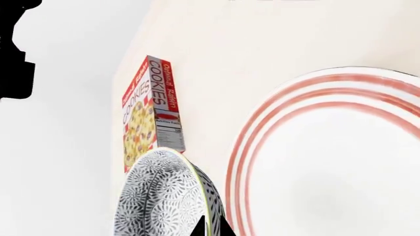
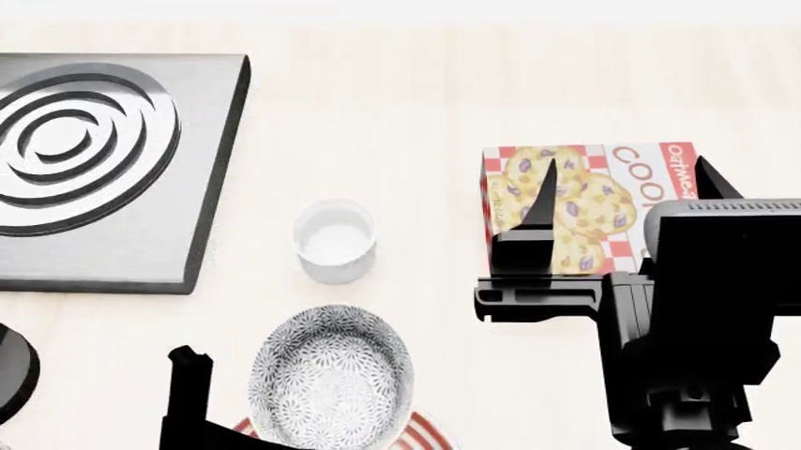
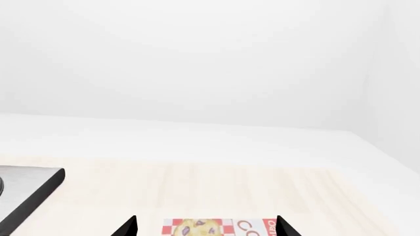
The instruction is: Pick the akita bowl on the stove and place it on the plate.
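The akita bowl (image 2: 332,380), white with a dense grey-black pattern, sits at the near edge of the head view over the far rim of the plate (image 2: 426,437). My left gripper (image 1: 208,227) is shut on the akita bowl (image 1: 157,196), with the bowl's rim pinched between the two black fingertips. The plate (image 1: 328,162), white with red rings, lies just beside the bowl. I cannot tell whether the bowl touches the plate. The stove (image 2: 126,234) at the far left carries nothing on its burner rings. My right gripper (image 2: 624,187) hangs open above the cookie box.
A small plain white cup (image 2: 336,241) stands between the stove and the bowl. A cookie box (image 2: 576,206) lies flat on the right under my right gripper (image 3: 206,227). A dark round object (image 2: 13,366) shows at the left edge. The stove's corner (image 3: 26,187) appears in the right wrist view.
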Tool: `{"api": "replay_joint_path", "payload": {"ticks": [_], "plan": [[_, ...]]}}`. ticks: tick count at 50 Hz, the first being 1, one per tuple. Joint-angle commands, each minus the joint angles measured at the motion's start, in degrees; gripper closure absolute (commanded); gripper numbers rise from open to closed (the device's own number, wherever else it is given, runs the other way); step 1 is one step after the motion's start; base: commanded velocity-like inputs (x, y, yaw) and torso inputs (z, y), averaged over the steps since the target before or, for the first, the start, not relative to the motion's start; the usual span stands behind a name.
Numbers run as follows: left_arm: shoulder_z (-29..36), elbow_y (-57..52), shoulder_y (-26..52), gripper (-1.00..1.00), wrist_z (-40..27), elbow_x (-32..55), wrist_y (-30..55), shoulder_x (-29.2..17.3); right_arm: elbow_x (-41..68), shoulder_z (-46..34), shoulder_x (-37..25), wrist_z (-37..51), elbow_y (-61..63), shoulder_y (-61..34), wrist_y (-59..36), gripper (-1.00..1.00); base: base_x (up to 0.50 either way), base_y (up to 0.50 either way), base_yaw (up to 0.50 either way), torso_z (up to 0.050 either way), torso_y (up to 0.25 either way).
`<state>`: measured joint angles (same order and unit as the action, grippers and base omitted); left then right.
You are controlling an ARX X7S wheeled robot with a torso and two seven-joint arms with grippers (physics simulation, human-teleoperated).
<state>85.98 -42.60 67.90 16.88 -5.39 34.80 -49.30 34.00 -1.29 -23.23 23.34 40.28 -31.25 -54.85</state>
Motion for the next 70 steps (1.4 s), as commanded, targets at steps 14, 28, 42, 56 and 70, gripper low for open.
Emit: {"api": "replay_joint_path", "payload": {"ticks": [14, 28, 42, 56, 70], "plan": [[3.83, -2.5, -4.52, 1.0, -2.59, -4.54, 1.59, -1.51, 0.57, -0.12, -0.33, 0.39, -0.18, -0.21, 0.05, -1.0, 0.0, 0.0, 0.0, 0.0, 0.001], [5.73, -2.6, -6.5, 1.0, -3.53, -6.23, 1.63, -2.27, 0.61, -0.37, -0.48, 0.6, -0.29, -0.04, 0.45, -1.0, 0.0, 0.0, 0.0, 0.0, 0.0], [5.51, -2.64, -6.83, 1.0, -3.74, -6.16, 1.83, -2.04, 0.85, -0.49, -0.66, 0.8, -0.35, -0.05, 0.63, -1.0, 0.0, 0.0, 0.0, 0.001, 0.001], [5.71, -2.55, -7.53, 1.0, -4.17, -6.42, 1.87, -1.97, 1.1, -0.59, -0.82, 1.03, -0.41, -0.06, 0.76, -1.0, 0.0, 0.0, 0.0, 0.0, 0.0], [6.2, -2.97, -8.17, 1.0, -4.34, -7.06, 2.15, -2.06, 1.33, -0.72, -1.0, 1.25, -0.46, -0.08, 0.9, -1.0, 0.0, 0.0, 0.0, 0.0, 0.001]]}}
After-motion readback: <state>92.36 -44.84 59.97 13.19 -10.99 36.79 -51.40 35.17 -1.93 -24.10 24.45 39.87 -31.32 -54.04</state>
